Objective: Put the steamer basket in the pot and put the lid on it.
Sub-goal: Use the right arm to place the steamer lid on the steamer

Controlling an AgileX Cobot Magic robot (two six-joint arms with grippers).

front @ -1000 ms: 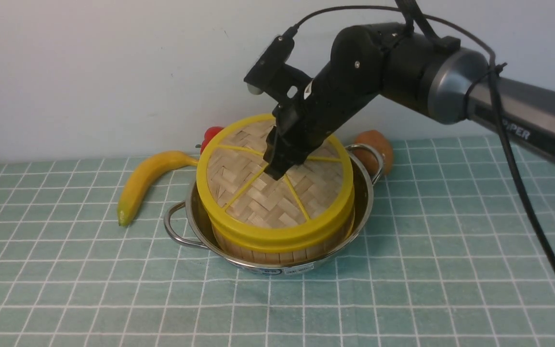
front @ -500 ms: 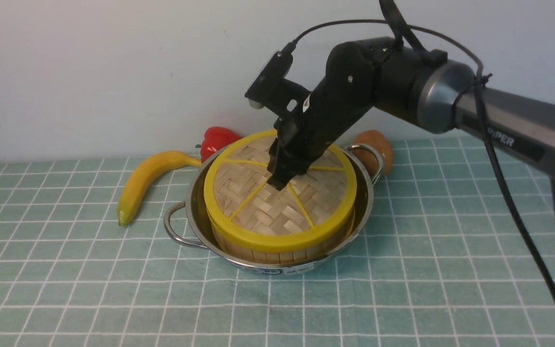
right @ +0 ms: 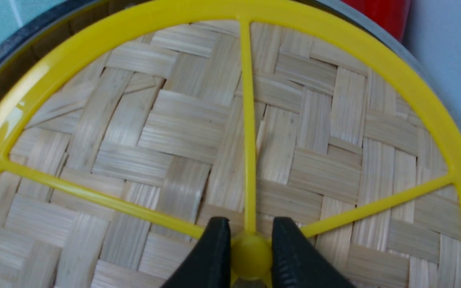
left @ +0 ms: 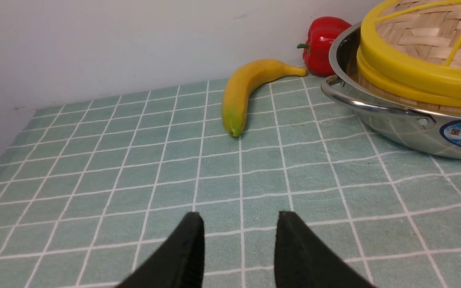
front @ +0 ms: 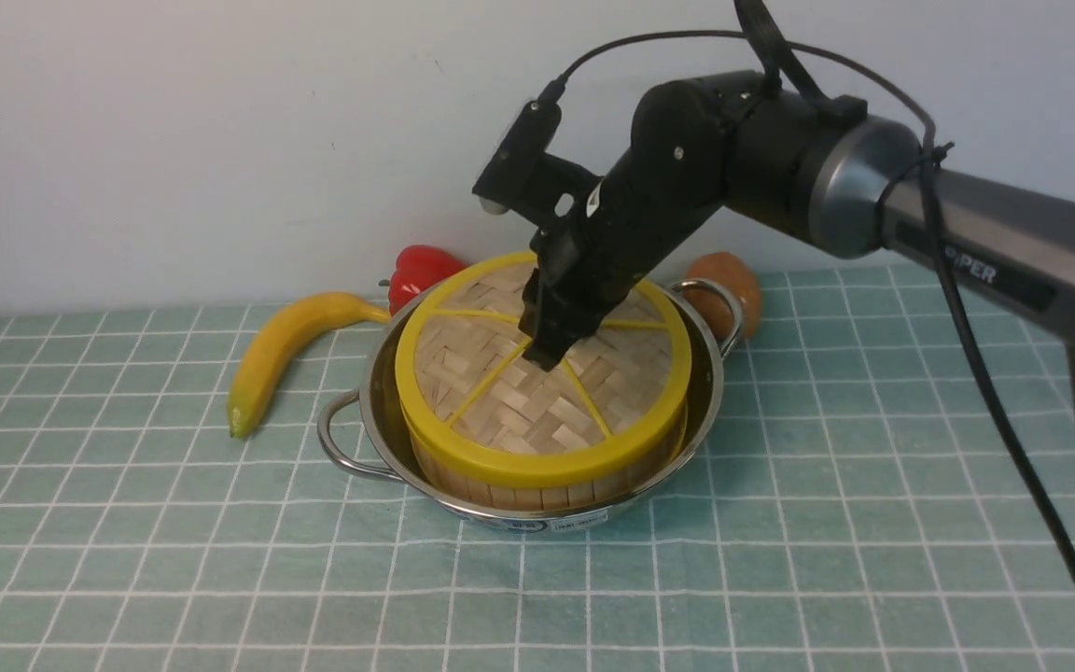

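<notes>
honestly the sketchy bit is letting go: the right gripper [right: 250, 256] is clamped on the knob of the lid [front: 542, 373], which sits on the steamer basket [front: 537, 485] inside the pot [front: 710, 392], so lifting before opening could drag it askew, while the left gripper [left: 238, 240] hangs open, nothing in it.

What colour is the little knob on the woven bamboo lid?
Yellow knob, clearest in the right wrist view.

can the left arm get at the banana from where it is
Probably yes. The left gripper is open and empty over bare cloth, and the banana lies ahead of it in the open, apart from the pot, with nothing between.
</notes>
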